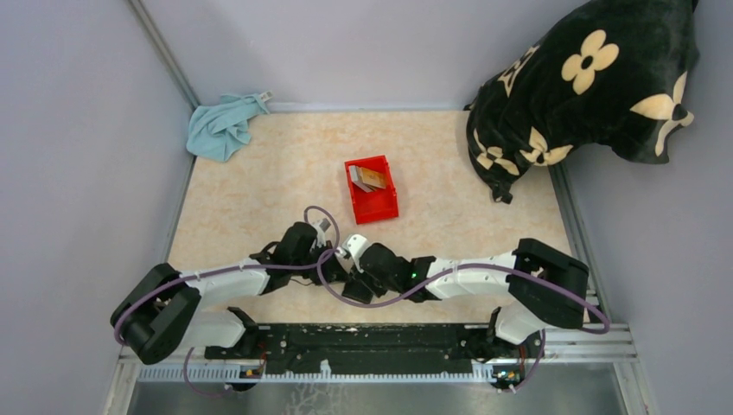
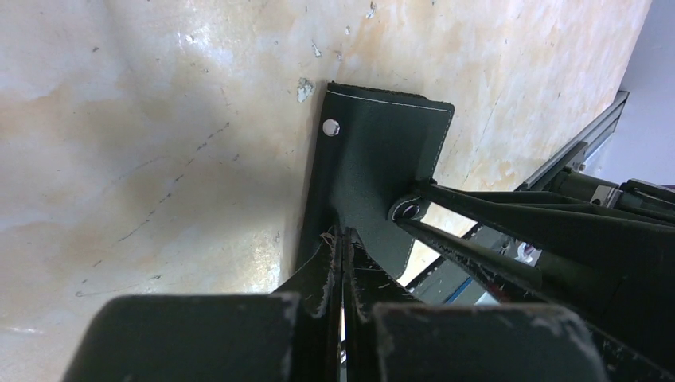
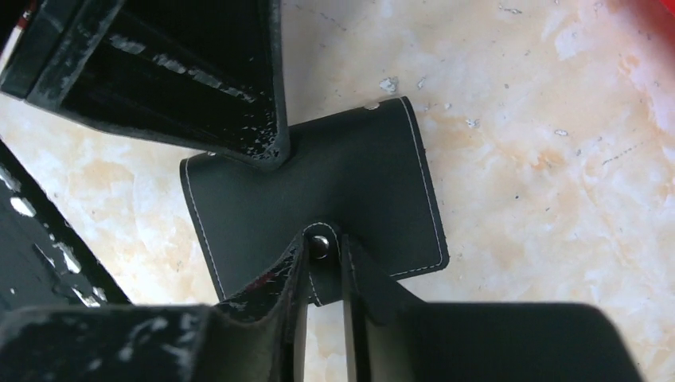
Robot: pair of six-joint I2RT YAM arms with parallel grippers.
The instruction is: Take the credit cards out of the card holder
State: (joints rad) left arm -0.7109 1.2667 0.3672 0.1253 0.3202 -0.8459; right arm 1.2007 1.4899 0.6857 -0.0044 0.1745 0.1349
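My left fingers [image 2: 339, 259] are pinched narrow on one edge of the closed wallet [image 3: 334, 187]. My right fingers [image 3: 345, 261] clamp its snap tab [image 3: 321, 247] at the opposite edge, with the wallet low on the counter [image 3: 541, 199]. Only the top view shows cards [image 1: 367, 178] in the red bin [image 1: 378, 207] beyond; there my grippers only partly hide the wallet.

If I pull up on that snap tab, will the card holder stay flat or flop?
Probably floppy: the card holder looks like soft stitched leather, and its thin tab should bend first. Likely light, so it may slide on the smooth table unless the left end effector pins it.
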